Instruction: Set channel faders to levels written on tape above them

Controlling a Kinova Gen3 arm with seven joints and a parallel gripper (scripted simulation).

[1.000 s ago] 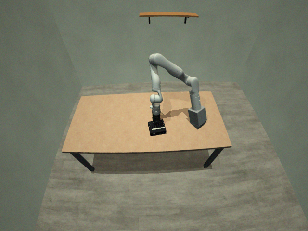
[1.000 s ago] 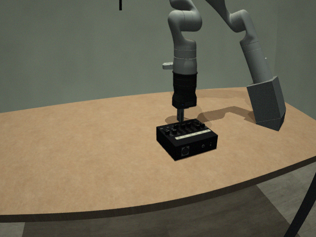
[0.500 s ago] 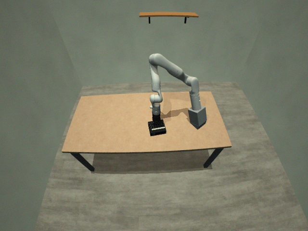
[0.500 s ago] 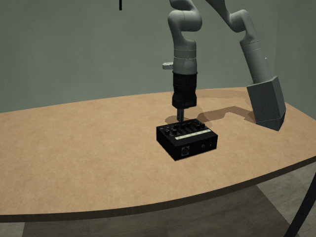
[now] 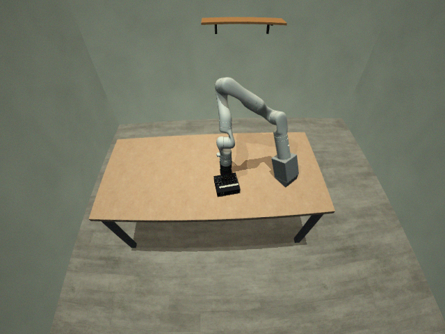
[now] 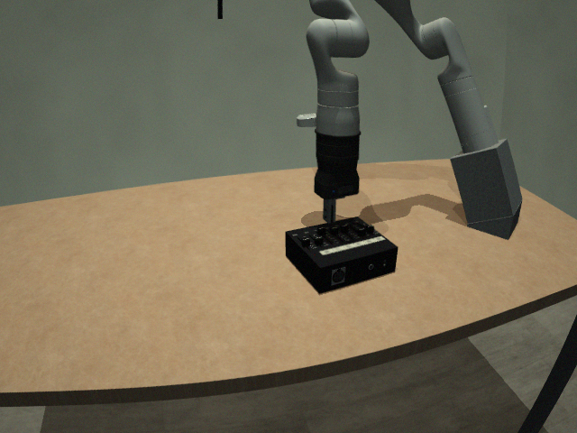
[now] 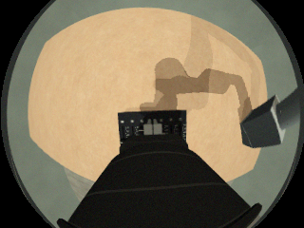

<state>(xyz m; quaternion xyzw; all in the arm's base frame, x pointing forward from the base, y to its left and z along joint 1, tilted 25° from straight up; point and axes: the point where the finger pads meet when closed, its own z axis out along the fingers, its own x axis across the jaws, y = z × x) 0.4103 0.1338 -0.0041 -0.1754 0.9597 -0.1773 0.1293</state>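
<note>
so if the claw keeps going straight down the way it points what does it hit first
Most likely the top panel of the lighting desk, near its far edge among the faders. The shut claw hangs just above it; which fader cap lies beneath is too small to tell.

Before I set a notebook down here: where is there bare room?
Bare wood runs left of the lighting desk to the table edge, and along the front. Crowded: between desk and arm base, and above the desk, under the shut fingers.

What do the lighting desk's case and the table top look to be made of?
Lighting desk: matte black case, plastic or painted metal; flat, dull faces with no glare. Table top: light brown board, likely wood or fibreboard; even mottled tone, thin darker edge, no visible grain.
</note>
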